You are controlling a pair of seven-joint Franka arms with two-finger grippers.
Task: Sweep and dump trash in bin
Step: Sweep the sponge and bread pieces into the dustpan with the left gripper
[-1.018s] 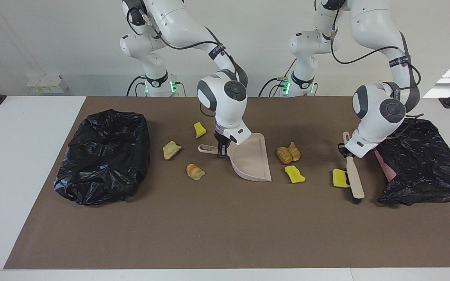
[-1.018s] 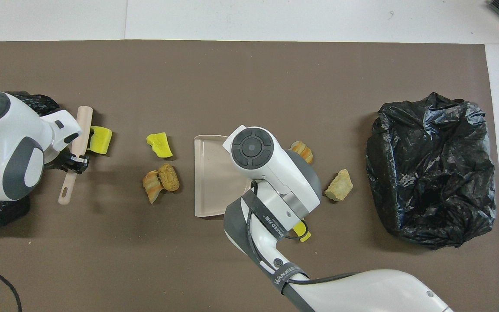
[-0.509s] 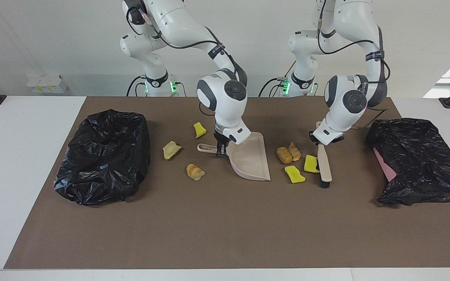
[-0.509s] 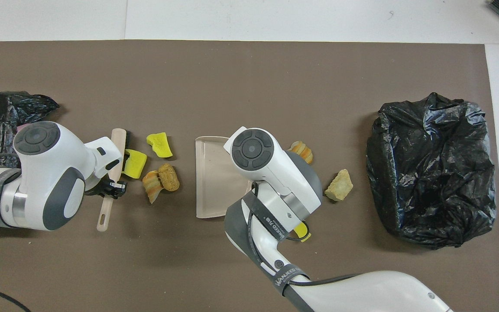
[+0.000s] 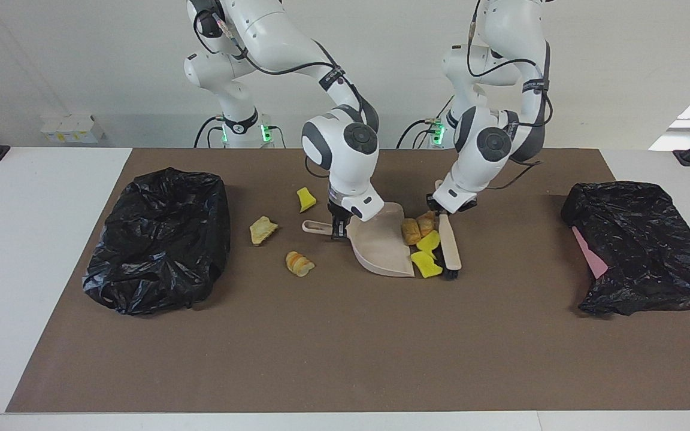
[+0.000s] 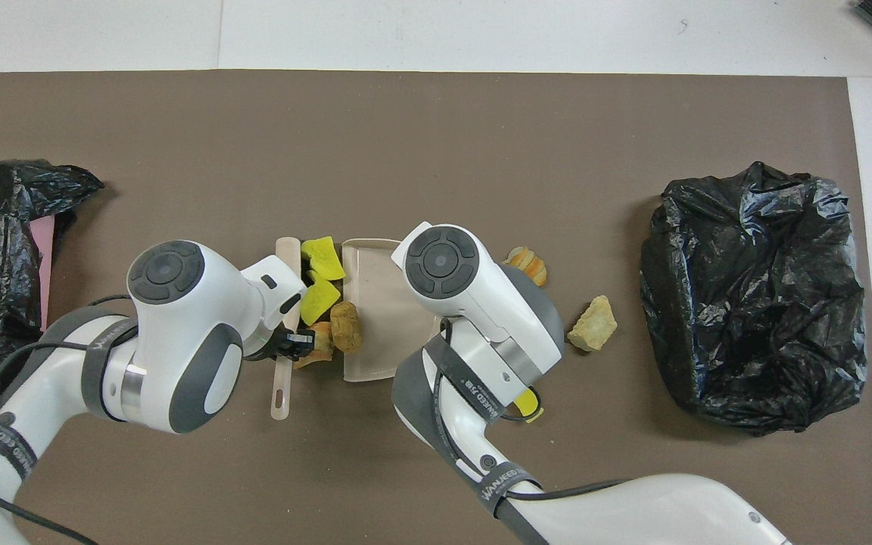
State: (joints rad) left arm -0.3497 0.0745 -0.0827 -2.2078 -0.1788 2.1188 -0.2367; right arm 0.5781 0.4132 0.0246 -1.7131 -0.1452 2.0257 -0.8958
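Brush (image 5: 450,242) beside dustpan (image 5: 381,248) | scraps (image 5: 423,248) between | bin (image 5: 159,239) apart

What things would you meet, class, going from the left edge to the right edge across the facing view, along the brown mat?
Black bin bag → tan scrap → striped pastry scrap → dustpan → brush → second black bag.

- Facing view: high, well back across the table, looking at both robots
- Overhead view: above the robots' end, steeply down, nearer
- Both show the brown mat (image 5: 345,347) (image 6: 436,136)
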